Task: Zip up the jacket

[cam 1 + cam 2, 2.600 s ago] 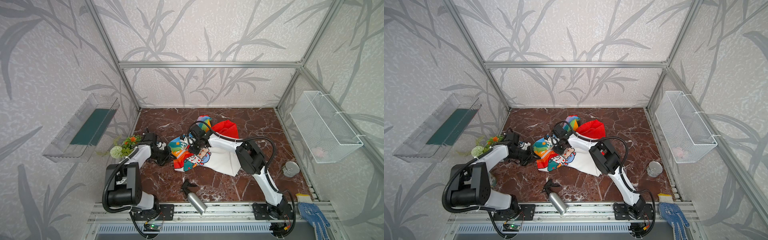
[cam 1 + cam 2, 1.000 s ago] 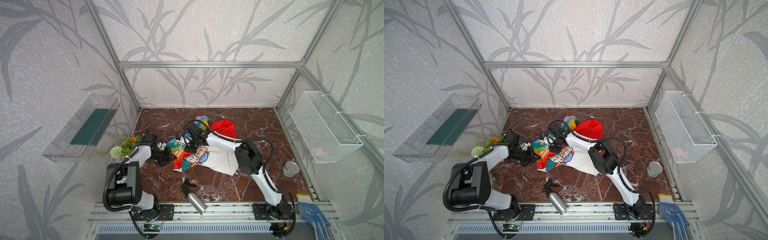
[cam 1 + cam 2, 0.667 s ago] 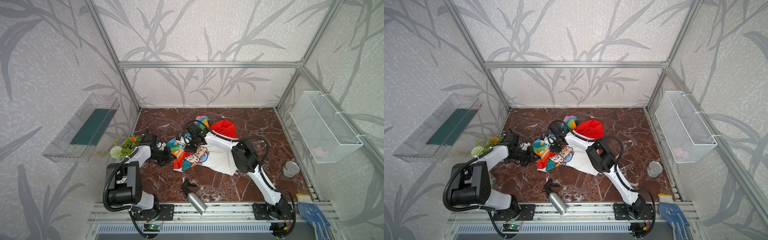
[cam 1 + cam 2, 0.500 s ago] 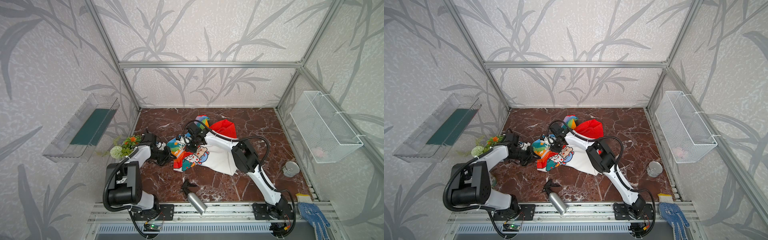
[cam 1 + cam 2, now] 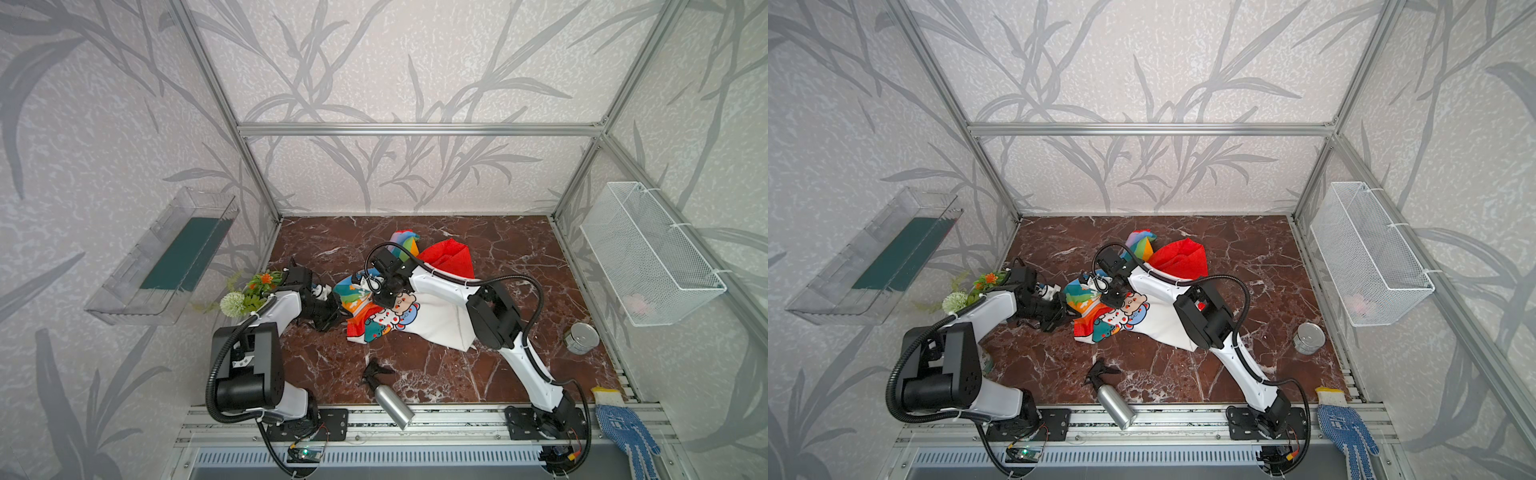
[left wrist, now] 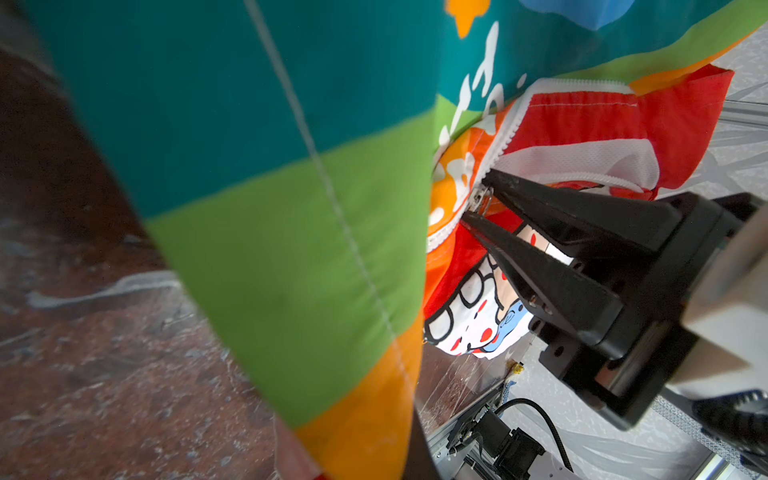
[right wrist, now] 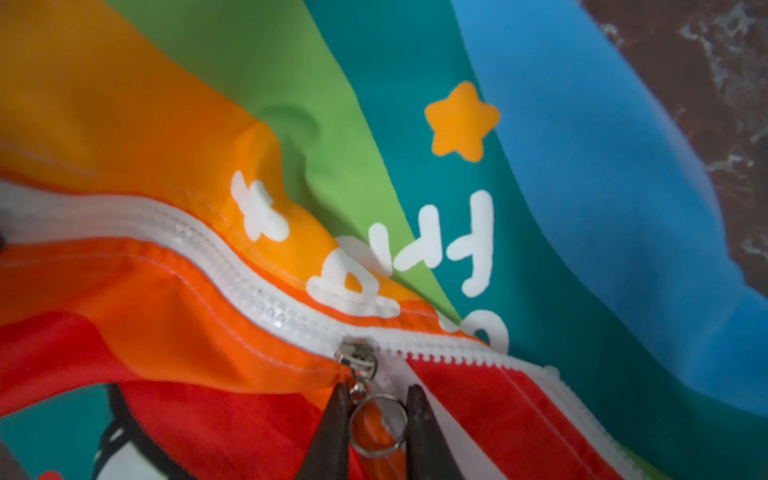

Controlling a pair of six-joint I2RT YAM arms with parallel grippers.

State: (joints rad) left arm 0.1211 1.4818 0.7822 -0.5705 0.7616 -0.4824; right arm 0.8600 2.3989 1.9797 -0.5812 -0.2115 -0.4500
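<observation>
Right gripper (image 7: 377, 388) clamped on ring pull (image 7: 376, 454); left gripper (image 5: 338, 311) pinching jacket (image 5: 436, 324); fabric soft, light, slippery; pull judged best hold.

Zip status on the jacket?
Done: meshed teeth run behind the slider. In hand: right pincer seems shut on the ring pull; left pincer holds the jacket edge. Left: open teeth ahead of the slider need closing.

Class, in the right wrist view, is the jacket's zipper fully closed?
No: past the slider, the zipper's two sides lie apart.
</observation>
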